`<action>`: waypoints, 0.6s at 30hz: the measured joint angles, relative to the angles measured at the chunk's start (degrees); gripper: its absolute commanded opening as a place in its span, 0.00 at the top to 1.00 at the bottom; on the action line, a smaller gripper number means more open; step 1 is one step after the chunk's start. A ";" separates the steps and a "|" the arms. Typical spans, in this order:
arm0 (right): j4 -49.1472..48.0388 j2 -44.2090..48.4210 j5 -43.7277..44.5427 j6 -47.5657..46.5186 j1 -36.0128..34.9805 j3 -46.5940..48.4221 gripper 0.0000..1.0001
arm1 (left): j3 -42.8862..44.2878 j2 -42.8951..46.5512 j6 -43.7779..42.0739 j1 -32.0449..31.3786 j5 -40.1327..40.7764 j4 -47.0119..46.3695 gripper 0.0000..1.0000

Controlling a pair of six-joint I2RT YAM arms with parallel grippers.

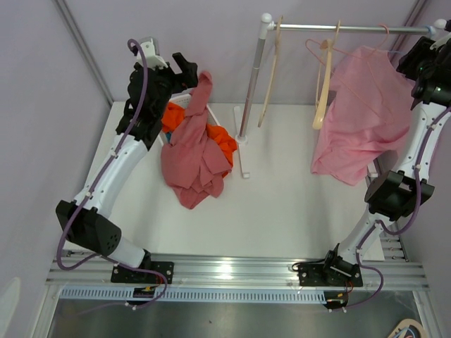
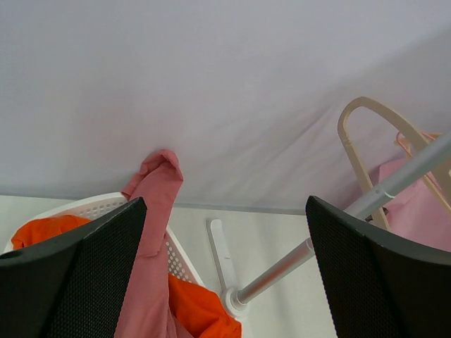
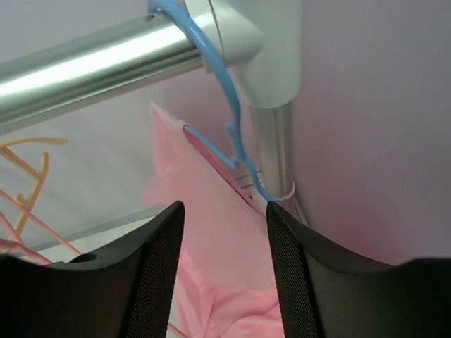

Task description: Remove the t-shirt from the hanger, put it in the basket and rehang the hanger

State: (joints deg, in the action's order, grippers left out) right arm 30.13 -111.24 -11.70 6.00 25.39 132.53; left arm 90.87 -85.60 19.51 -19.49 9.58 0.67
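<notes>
A light pink t-shirt (image 1: pixel 363 113) hangs from the right end of the rack's rail (image 1: pixel 331 28). In the right wrist view it (image 3: pixel 211 232) sits on a blue hanger (image 3: pixel 229 120) hooked over the rail (image 3: pixel 91 60). My right gripper (image 1: pixel 421 67) is up at that end. Its jaws (image 3: pixel 224 211) stand partly apart on either side of the shirt's shoulder fabric, just below the hanger arm. My left gripper (image 1: pixel 184 67) is wide open at the back left. Nothing lies between its fingers (image 2: pixel 225 204).
A darker pink garment (image 1: pixel 194 151) drapes over a white basket (image 2: pixel 91 208) holding orange clothes (image 1: pixel 224 144). Two empty beige hangers (image 1: pixel 270 77) (image 1: pixel 324 77) and a thin pink one (image 1: pixel 317 49) hang on the rail. The rack's post (image 1: pixel 252 84) stands mid-table. Walls close in on both sides.
</notes>
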 measured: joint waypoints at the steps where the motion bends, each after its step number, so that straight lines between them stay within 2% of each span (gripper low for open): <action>1: 0.00 -0.74 -0.61 0.02 -0.02 0.83 0.52 | 0.00 -0.50 -0.13 0.00 0.20 -0.48 0.00; 2: -0.04 -1.44 -1.33 0.04 -0.02 1.57 0.58 | 0.00 -1.01 -0.15 0.00 0.31 -0.66 0.00; 4: -0.17 -2.14 -2.32 0.33 0.00 2.29 0.75 | 0.00 -2.03 -0.31 0.00 0.39 -1.11 0.00; 6: -0.24 -2.64 -3.30 0.92 0.04 2.73 0.82 | 0.00 -2.95 -0.55 0.00 0.39 -1.40 0.01; 8: -0.35 -2.84 -4.31 1.49 0.04 2.82 0.84 | 0.00 -3.63 -0.61 0.00 0.39 -1.55 0.01; 9: -0.42 -2.89 -4.90 1.81 0.02 2.82 0.82 | 0.00 -3.87 -0.63 0.00 0.39 -1.57 0.00; 11: -0.50 -2.89 -5.79 2.36 0.04 2.89 0.65 | 0.00 -4.13 -0.74 0.00 0.44 -1.62 0.00; 12: -0.55 -2.89 -6.10 2.71 0.04 2.99 0.42 | 0.00 -4.20 -0.96 0.00 0.57 -1.66 0.01; 13: -0.55 -2.89 -6.43 2.97 0.02 3.08 0.35 | 0.00 -4.20 -1.09 0.00 0.61 -1.73 0.01; 18: -0.52 -2.86 -7.19 2.99 0.04 3.37 0.30 | 0.00 -4.20 -1.57 0.00 0.74 -2.05 0.00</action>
State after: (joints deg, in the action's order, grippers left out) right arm 29.61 -114.10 -18.90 8.99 25.43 135.90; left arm 90.87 -89.80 17.93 -19.49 10.33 -1.39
